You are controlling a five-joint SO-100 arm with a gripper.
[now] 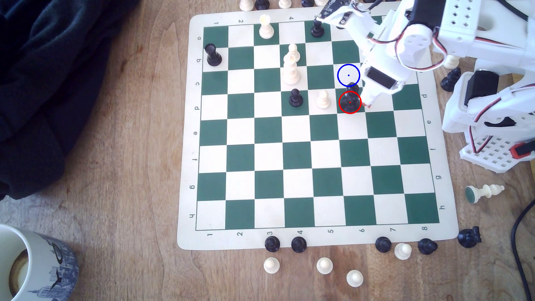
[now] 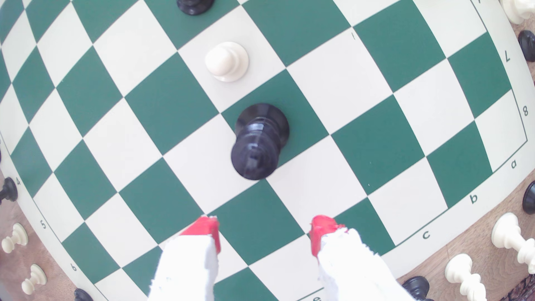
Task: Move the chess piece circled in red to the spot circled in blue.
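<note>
A: How far along is it looking?

B: Hardly begun, I'd judge. The board is lying flat with every piece standing where it was placed, and the chess piece is sitting upright on its red-ringed green square. No lift has happened yet, so the grasp, the carry and the set-down are all left.

A: And the pincer?

B: The pincer is standing wide, its two red-tipped fingers parted and gripping nothing. In the wrist view the piece is waiting just ahead of the tips, roughly centred on the gap but not yet between them. In the exterior view the tips are hanging just beside the piece, on the exterior view's right.

A: Where is the spot from there?

B: The spot is lying one square off, the cream square adjoining the piece's own, close by the pincer's body and bare of pieces.

A: And the piece itself?

B: It's showing glossy black: a wide round base, a slim ridged body, a knobbed crown leaning towards the lens. A white pawn is standing beyond it, one square farther from the tips.
</note>
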